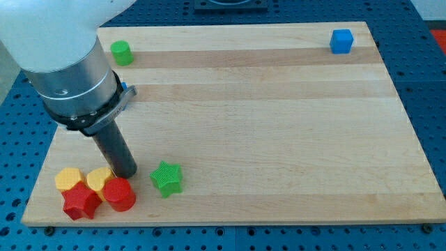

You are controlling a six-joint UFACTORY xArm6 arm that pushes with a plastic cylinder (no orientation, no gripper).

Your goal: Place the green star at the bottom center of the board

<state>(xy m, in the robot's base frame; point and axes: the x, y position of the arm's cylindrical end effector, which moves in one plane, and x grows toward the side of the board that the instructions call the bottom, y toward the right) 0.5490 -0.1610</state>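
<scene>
Kid: Blocks sit on a wooden board (279, 125). Where is the green star (167, 178)?

Robot: It lies near the view's bottom edge, over on the left half. It is not under the middle of the board.

Kid: Where is my tip (126, 173), as you call it?

Robot: My tip is just a dark rod. It has no jaws, so it holds nothing. The end is down on the board, just left of the green star, with a small gap between them.

Kid: What is next to it?

Robot: A red round block (120, 194) sits right below my tip. A yellow block (98, 179) is beside it, and it looks like a heart. Another yellow block (67, 178) and a red star (80, 202) are bunched up left of those.

Kid: Anything else?

Robot: A green round block (121, 52) is at the top left. A blue cube (341, 41) is at the top right, far from the rest.
</scene>
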